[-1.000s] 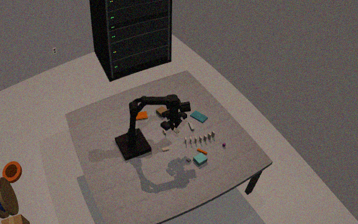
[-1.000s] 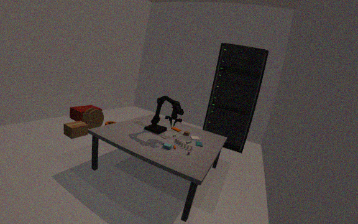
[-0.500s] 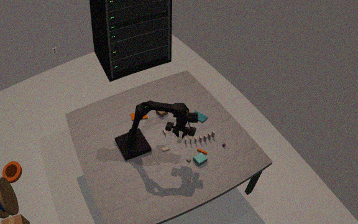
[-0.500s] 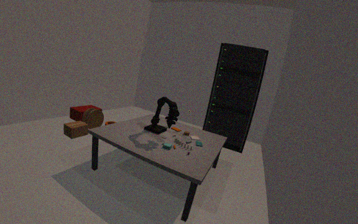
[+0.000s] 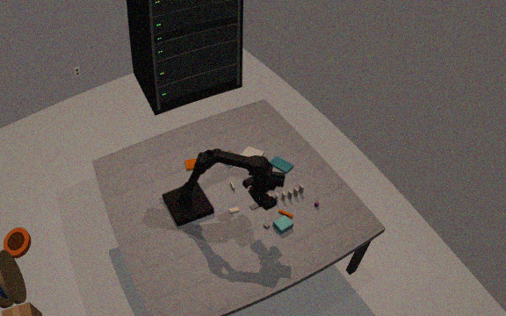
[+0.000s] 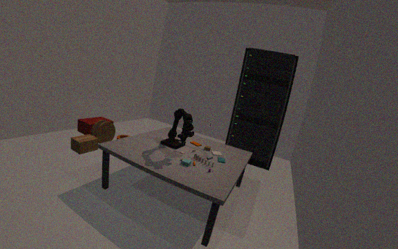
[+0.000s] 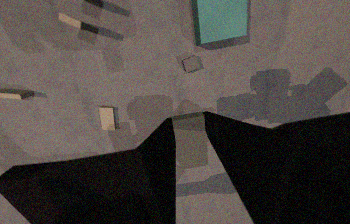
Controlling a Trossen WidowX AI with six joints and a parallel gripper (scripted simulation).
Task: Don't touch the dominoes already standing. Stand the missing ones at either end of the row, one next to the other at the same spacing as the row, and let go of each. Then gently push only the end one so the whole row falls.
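My gripper (image 7: 187, 120) (image 5: 262, 203) is shut on a pale domino (image 7: 191, 147), held above the table left of the standing row in the top view. The standing dominoes (image 5: 290, 194) (image 6: 202, 160) form a row of several, evenly spaced; the one at the near end (image 7: 70, 20) shows at the upper left of the wrist view. One loose domino (image 5: 234, 210) (image 7: 107, 118) lies between the arm's base and the gripper. Another loose domino (image 5: 232, 186) (image 7: 10, 94) is farther from the gripper. The held domino's lower end is hard to make out.
Beside the row are a teal box (image 5: 283, 223) (image 7: 223, 20), an orange stick (image 5: 285, 213), a small grey cube (image 5: 266, 226) (image 7: 192, 63) and a purple ball (image 5: 316, 204). Beyond are a teal book (image 5: 282, 164), a white pad (image 5: 253, 152), an orange block (image 6: 195, 143) and a brown block (image 6: 207, 148).
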